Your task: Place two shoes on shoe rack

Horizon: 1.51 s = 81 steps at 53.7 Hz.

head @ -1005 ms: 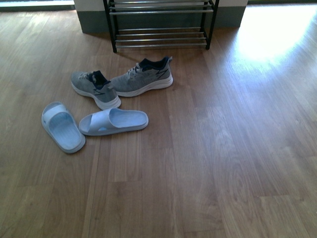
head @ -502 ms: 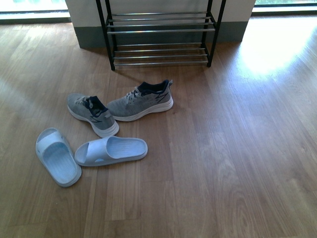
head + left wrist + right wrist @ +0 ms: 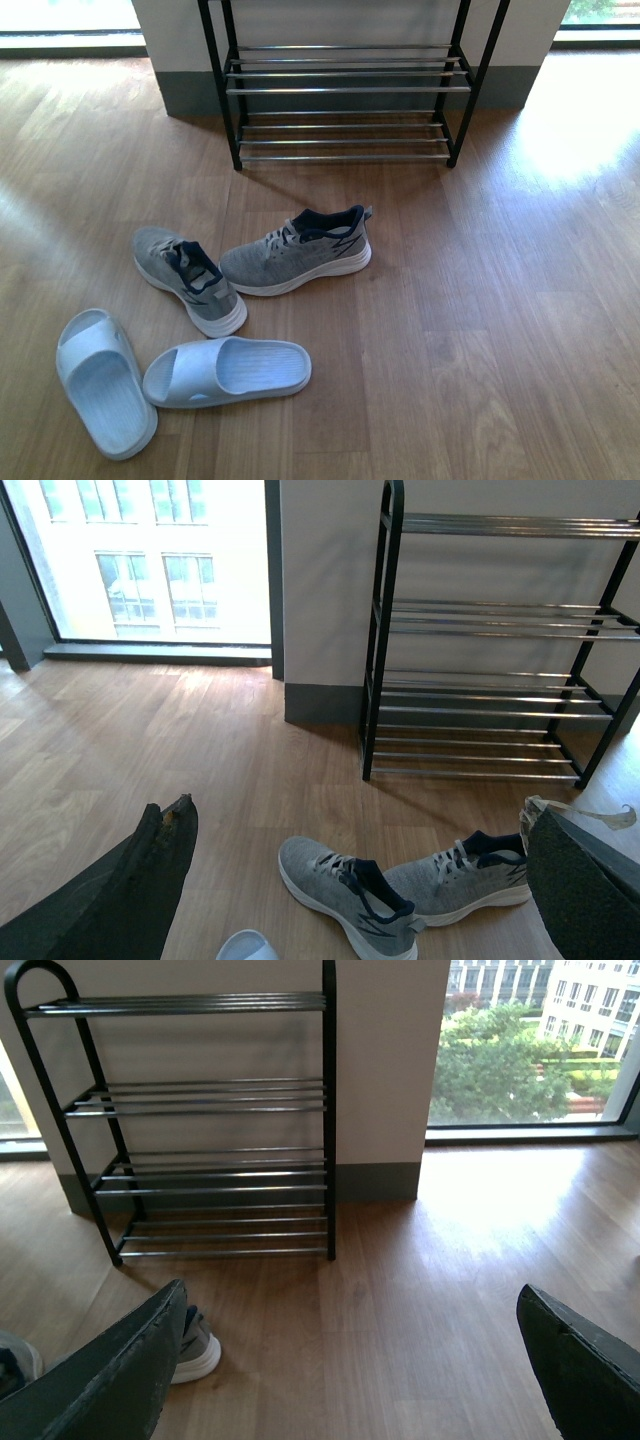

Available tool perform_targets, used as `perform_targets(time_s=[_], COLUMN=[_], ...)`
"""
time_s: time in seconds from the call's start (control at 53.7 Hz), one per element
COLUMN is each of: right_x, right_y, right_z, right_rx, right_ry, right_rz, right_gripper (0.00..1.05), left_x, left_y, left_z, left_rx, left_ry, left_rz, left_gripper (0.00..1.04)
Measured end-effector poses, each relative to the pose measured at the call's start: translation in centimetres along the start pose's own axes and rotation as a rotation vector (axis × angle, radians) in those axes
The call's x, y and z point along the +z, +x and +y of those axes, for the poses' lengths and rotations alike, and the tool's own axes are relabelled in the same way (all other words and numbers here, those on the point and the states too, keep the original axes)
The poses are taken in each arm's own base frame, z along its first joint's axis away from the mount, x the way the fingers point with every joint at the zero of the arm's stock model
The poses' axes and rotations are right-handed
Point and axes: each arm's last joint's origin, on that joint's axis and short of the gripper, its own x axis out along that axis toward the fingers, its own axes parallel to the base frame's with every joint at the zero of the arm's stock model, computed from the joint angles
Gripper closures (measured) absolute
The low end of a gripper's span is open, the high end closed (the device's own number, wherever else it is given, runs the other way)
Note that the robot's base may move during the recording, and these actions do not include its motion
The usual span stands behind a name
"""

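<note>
Two grey knit sneakers with white soles lie on the wooden floor in front of the shoe rack. One sneaker [image 3: 297, 252] lies side-on; the other [image 3: 188, 278] lies to its left, toe pointing away from me and to the left. The shoe rack [image 3: 345, 90] stands against the wall, its chrome bars bare. In the left wrist view both sneakers [image 3: 345, 894] [image 3: 458, 874] lie between the fingers of my open left gripper [image 3: 365, 880], below the rack [image 3: 490, 650]. My right gripper [image 3: 350, 1360] is open over bare floor; a sneaker heel [image 3: 198, 1348] shows beside its finger, the rack [image 3: 200, 1120] beyond. Neither gripper shows in the front view.
Two pale blue slides [image 3: 228, 370] [image 3: 100, 380] lie on the floor in front of the sneakers, nearer me. A white wall with a grey skirting [image 3: 190, 100] stands behind the rack. Windows flank it, with bright sun patches on the floor at right [image 3: 580, 130].
The front view has shifted: rack, sneakers and slides all sit lower and larger in frame than a second ago, so I have come closer to them. The shoes themselves have not moved.
</note>
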Motion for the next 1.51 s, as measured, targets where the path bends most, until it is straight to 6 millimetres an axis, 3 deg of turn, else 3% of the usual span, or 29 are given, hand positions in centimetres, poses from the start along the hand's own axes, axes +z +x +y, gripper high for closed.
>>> perform_targets(time_s=[0.707,0.8,0.949,1.061,1.172,1.284,1.433,1.507], right_x=[0.0,0.0,0.0,0.0,0.0,0.0,0.0,0.0], right_y=[0.0,0.0,0.0,0.0,0.0,0.0,0.0,0.0], right_z=[0.0,0.0,0.0,0.0,0.0,0.0,0.0,0.0], right_rx=[0.0,-0.001,-0.002,-0.001,0.0,0.0,0.0,0.0], right_ry=[0.0,0.0,0.0,0.0,0.0,0.0,0.0,0.0], right_rz=[0.0,0.0,0.0,0.0,0.0,0.0,0.0,0.0], right_gripper=[0.09,0.09,0.09,0.09,0.09,0.09,0.09,0.09], left_x=[0.0,-0.4,-0.1,-0.2,-2.6,-9.1,-16.1,-18.2], left_y=[0.0,0.2,3.2,7.2,12.2,16.4,20.4,21.3], left_z=[0.0,-0.1,-1.3,-2.4,-3.5,-4.3,-5.1,-5.2], left_rx=[0.001,0.149,0.224,0.187,0.228,0.293,0.334,0.356], left_ry=[-0.001,-0.141,-0.407,-0.463,-0.439,-0.377,-0.352,-0.344], left_rz=[0.001,0.197,0.371,0.462,0.602,0.834,0.995,1.034], left_gripper=[0.09,0.09,0.09,0.09,0.09,0.09,0.09,0.09])
